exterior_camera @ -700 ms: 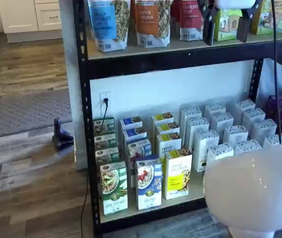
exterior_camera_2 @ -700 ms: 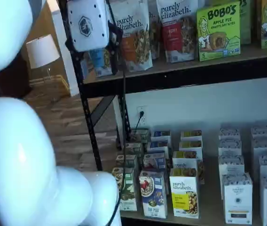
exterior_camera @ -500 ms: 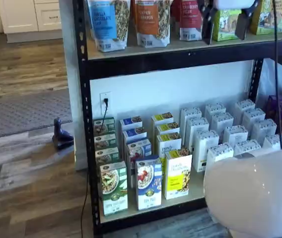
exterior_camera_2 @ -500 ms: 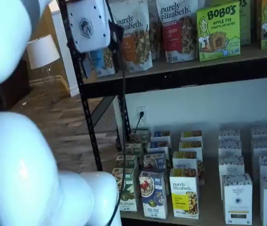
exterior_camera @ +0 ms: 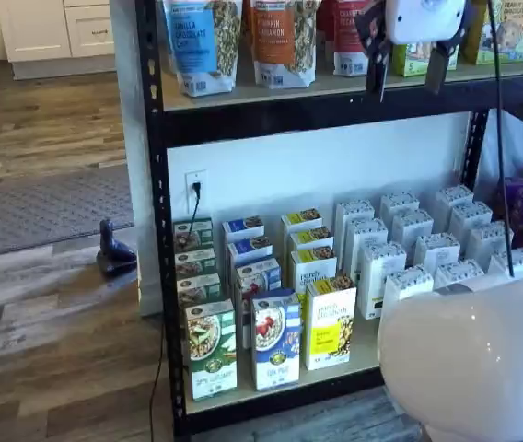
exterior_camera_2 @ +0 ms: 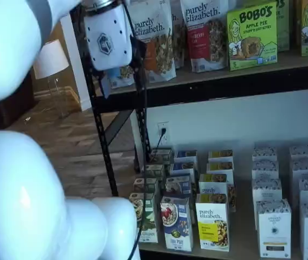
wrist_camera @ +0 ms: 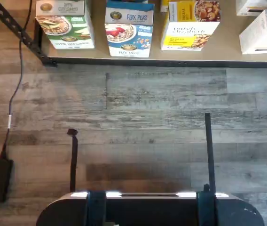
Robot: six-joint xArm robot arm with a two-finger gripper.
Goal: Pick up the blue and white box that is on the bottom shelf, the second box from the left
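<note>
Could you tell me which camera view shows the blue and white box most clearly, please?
The wrist view: the blue and white box is at its top edge, print legible, top cropped. Both shelf views show it whole but small, between green and yellow neighbours.

Blue and white box (exterior_camera: 275,339) beside yellow box (exterior_camera: 330,322).

Counts taken on the bottom shelf (exterior_camera: 363,354), landmark: the wall outlet (exterior_camera: 195,183) behind it.

Green-and-white boxes (exterior_camera: 211,348), row directly below the outlet: 4. Blue and white boxes (exterior_camera: 275,338), next row away from the outlet: 4. Yellow boxes (exterior_camera: 330,322), row after that: 4. White boxes (exterior_camera: 407,281), farthest from the outlet: at least 10 visible, total uncertain because the arm hides some.
</note>
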